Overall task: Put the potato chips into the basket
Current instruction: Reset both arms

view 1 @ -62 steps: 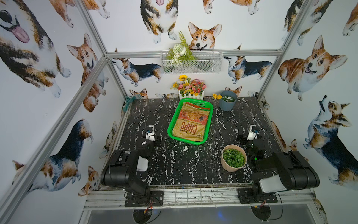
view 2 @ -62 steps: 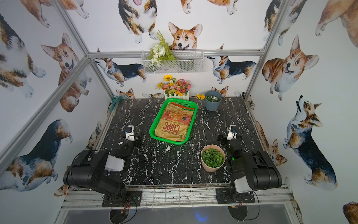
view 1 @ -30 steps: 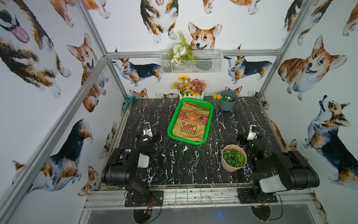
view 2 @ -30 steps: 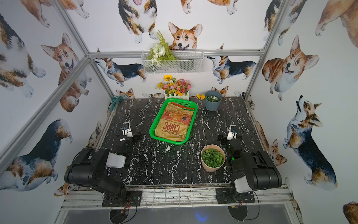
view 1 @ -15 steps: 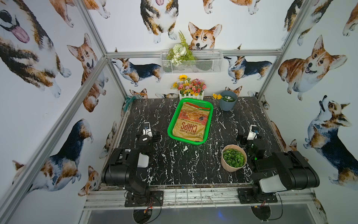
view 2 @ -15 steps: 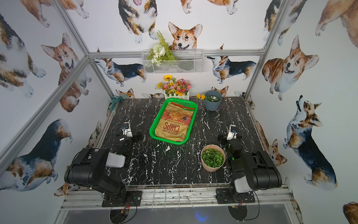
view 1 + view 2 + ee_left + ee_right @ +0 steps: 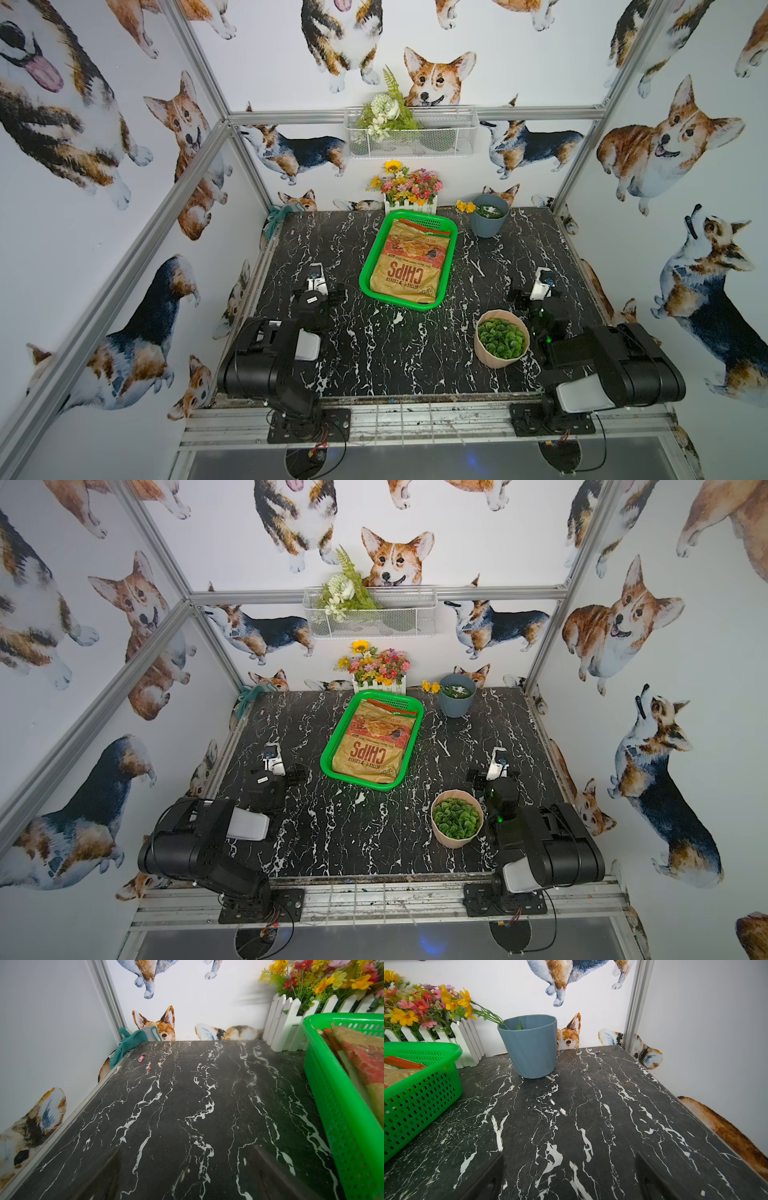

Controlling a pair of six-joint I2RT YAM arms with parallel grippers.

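The green basket (image 7: pixel 365 272) (image 7: pixel 327 757) stands at the middle back of the black marble table. A tan-and-red potato chips bag (image 7: pixel 409 266) (image 7: pixel 374 746) lies flat on top inside it, and an orange-red bag edge (image 7: pixel 402 1063) pokes out beneath it at the far end. My left gripper (image 7: pixel 318 291) (image 7: pixel 187 1148) is held above the table left of the basket (image 7: pixel 342 1126), open and with nothing in it. My right gripper (image 7: pixel 536 297) (image 7: pixel 570 1155) sits right of the basket (image 7: pixel 415 1095), open, with bare table between its fingers.
A beige pot of green leaves (image 7: pixel 500 338) stands just left of the right arm. At the back are a blue-grey pot (image 7: pixel 531 1049) and a white-fenced flower box (image 7: pixel 409 193). A teal cloth (image 7: pixel 128 1042) and small crumbs (image 7: pixel 141 1058) lie in the back left corner.
The left gripper shifted slightly left and toward the back about two seconds ago, then held still. The right arm, basket and bags have not moved.
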